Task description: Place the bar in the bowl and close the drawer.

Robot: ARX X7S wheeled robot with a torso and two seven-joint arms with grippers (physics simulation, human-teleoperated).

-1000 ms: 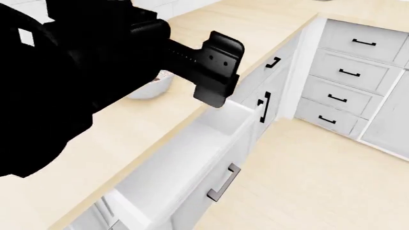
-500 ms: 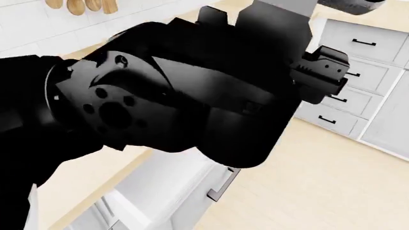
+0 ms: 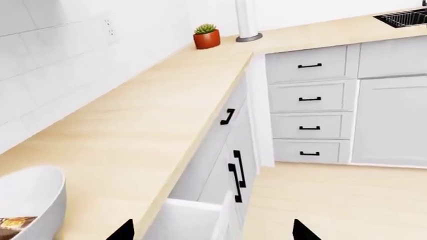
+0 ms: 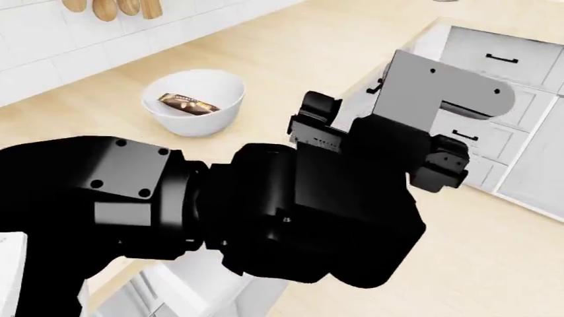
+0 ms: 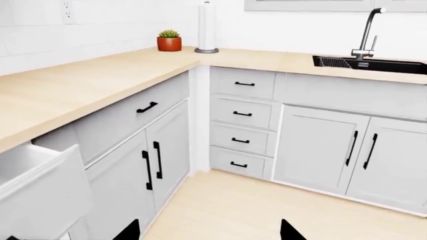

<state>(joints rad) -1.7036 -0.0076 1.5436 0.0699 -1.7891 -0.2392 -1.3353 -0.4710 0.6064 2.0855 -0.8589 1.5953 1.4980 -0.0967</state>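
Countertop (image 4: 291, 46) fills only part of what we see from the head, and beneath its edge the drawer (image 5: 37, 185) hangs pulled out, its white inside showing in both wrist views. On that counter stands the bowl (image 4: 192, 100) with the bar (image 4: 187, 104) already lying inside, so we judge only the closing remains. Both the left gripper (image 3: 212, 231) and the right gripper (image 5: 207, 230) show spread, empty tips, and since our arms block the head view, a blind push could miss the drawer's front and knock the cabinet.
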